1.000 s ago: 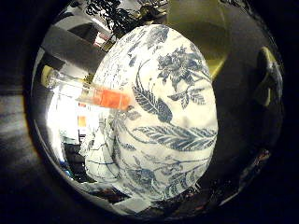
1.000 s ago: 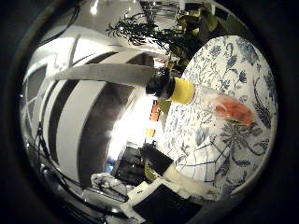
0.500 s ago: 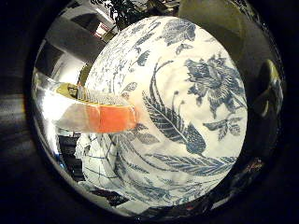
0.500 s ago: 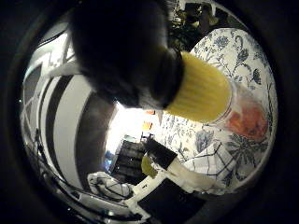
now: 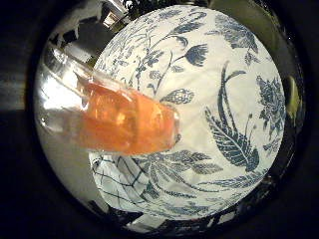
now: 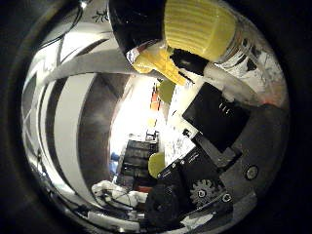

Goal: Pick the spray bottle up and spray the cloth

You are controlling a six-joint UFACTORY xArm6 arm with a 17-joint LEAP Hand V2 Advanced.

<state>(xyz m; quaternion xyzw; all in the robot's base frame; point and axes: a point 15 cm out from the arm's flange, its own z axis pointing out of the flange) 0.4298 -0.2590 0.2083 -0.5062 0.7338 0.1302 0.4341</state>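
The clear plastic spray bottle (image 5: 114, 122) of orange liquid with a ribbed yellow collar lies close against your hand (image 6: 204, 190), over the blue floral cloth (image 5: 224, 99). Finger closure: cannot tell. Light, slick, stiff; grip the body below the collar.

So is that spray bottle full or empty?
Partly full: orange liquid fills one end of the clear spray bottle; the rest looks clear.

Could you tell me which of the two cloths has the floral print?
The large cloth under the spray bottle bears blue flowers; the smaller cloth beside it is checked.
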